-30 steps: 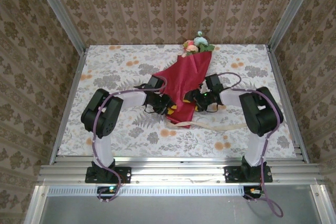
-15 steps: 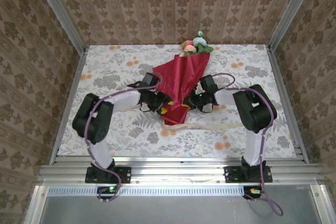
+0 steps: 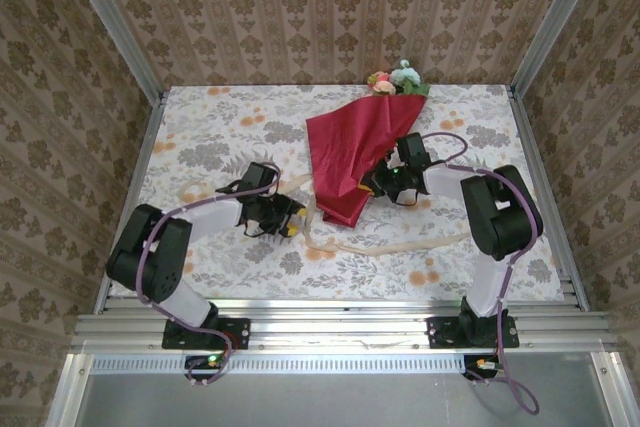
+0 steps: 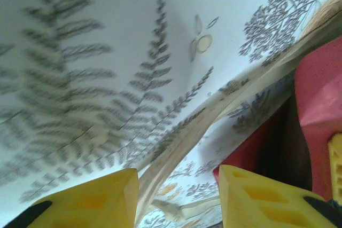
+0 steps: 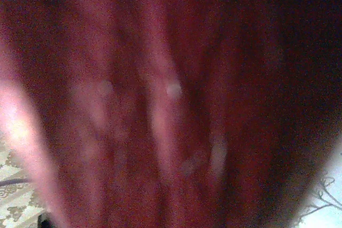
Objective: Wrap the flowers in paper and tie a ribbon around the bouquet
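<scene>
From above, the bouquet lies slantwise on the flowered tablecloth, right of centre. Its narrow end points toward the arms, and the flowers at its wide end reach the table's far edge, close to the back wall. The right gripper is against the cone's right edge, low on the cone. Its jaws are closed, seemingly pinching the red paper there. The left gripper sits apart from the cone, off its near left side, low over the cloth. The ribbon trails along the cloth from beside that gripper, past the cone's tip, toward the right arm. Bare cloth is open across the far left and along both side rails, while the strip between the ribbon and the near edge is narrow. In the left wrist view, the left gripper has its yellow fingertips well apart. The ribbon runs loose between them over the fern print, unclamped, and the bouquet shows as a red edge at the right. In the right wrist view, the bouquet is a blurred red surface pressed close to the lens, with slivers of patterned wall at the lower left corner and tablecloth at the lower right.
</scene>
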Motion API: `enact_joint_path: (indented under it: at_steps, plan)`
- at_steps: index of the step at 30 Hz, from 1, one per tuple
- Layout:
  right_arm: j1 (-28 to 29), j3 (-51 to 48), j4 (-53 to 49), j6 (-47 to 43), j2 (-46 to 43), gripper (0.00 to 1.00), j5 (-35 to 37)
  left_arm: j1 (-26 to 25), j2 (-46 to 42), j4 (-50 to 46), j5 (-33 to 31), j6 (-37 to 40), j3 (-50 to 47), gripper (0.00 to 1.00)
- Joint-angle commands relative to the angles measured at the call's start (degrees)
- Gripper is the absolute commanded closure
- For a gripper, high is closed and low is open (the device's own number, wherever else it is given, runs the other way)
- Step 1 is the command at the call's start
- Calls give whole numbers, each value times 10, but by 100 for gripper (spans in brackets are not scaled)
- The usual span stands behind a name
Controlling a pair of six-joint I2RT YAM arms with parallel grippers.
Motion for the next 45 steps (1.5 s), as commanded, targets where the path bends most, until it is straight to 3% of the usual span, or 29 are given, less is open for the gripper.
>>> enact_joint_path:
  at_steps: [1, 5, 11, 16, 20, 27, 33, 40, 45]
  plan:
    - [-2, 2, -16, 10, -48, 100, -25, 1, 58, 82, 46, -34, 17, 59]
    - [-4, -29, -46, 11, -95, 100, -34, -9, 104, 102, 47, -48, 25, 60]
    - [-6, -98, -43, 47, -178, 100, -31, -22, 189, 235, 32, -125, 59, 74]
    - [-17, -132, 0, 92, -212, 100, -19, -32, 233, 297, -15, -166, 117, 75]
    - [-12, -138, 39, 130, -213, 100, -13, -14, 234, 334, -15, -192, 118, 72]
    - [38, -131, 60, 155, -215, 100, 23, 88, 75, 74, -9, -79, 91, 53]
    - [112, -132, 120, 200, -201, 100, 64, 187, -21, -67, -19, -20, 69, 49]
    - [174, -147, 152, 199, -143, 100, 88, 330, -46, -220, -58, 114, 84, 44]
    - [177, -175, 167, 175, -100, 100, 86, 369, -8, -223, -79, 146, 83, 43]
